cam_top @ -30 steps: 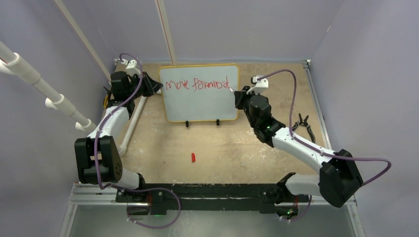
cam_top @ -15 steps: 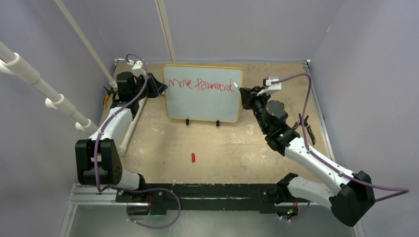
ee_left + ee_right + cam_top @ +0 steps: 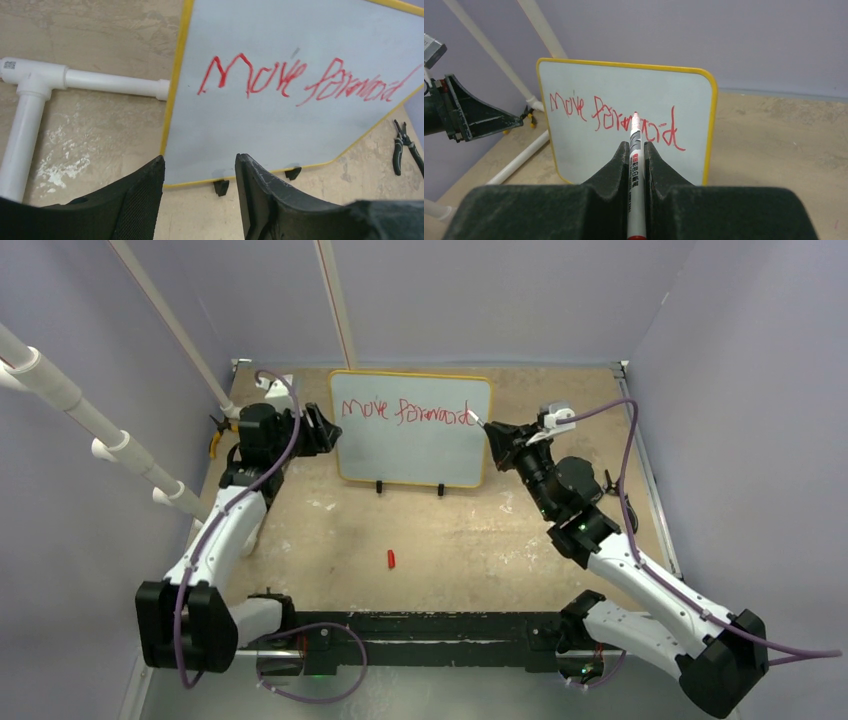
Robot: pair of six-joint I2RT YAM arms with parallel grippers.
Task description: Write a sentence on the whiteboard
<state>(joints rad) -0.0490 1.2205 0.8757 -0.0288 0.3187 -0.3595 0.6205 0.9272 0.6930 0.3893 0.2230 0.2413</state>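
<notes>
Right pincer point(image 3: 635, 146) clamps marker point(image 3: 634, 175) facing whiteboard point(image 3: 574, 147); left pincer point(image 3: 199, 164) agape.

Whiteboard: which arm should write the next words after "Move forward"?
Right. The right gripper is shut on the marker, tip pointing at the whiteboard; the left gripper is open and holds nothing.

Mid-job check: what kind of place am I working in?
Probably a robot test cell in a lab: plain lavender walls box in a scuffed tabletop, with white PVC pipes at the left.
</notes>
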